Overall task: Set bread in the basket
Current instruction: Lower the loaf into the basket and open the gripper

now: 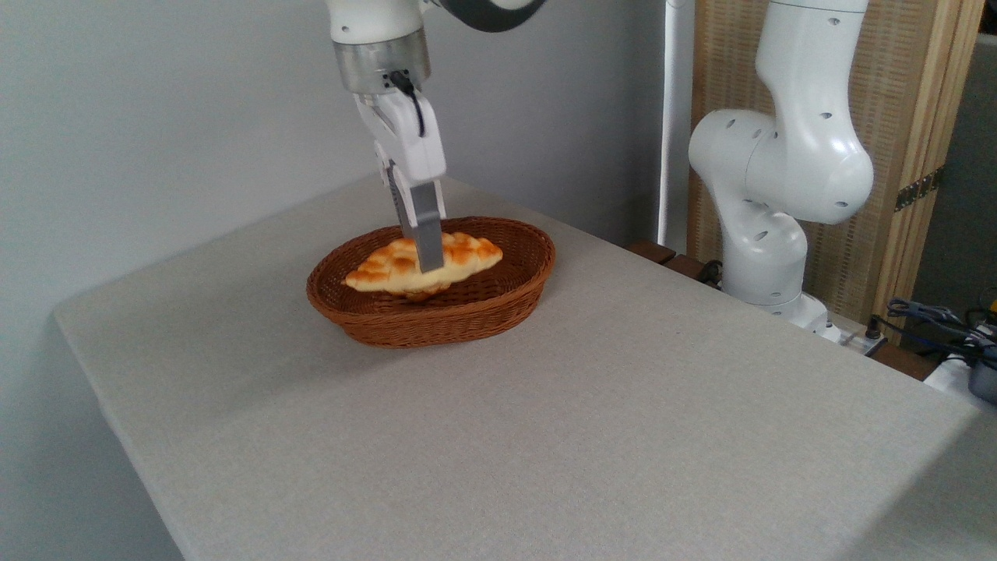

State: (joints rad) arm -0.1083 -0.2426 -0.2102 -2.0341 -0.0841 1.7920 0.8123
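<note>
The grey finger (427, 234) of the white two-finger gripper (424, 253) crosses the middle of the golden-orange braided bread loaf (389, 269), hiding that strip; the other finger shows partly, just left of it. The loaf covers the floor of the reddish-brown oval wicker basket (436, 321), so contact beneath cannot be judged. The white robot arm (787, 156) is cut off at twelve o'clock; tangled cables (927, 315) at three o'clock run off-frame.

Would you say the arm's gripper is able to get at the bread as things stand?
Yes, it seems so: the gripper already looks shut on the bread from above, over the open-topped basket, with nothing else in its way.
</note>
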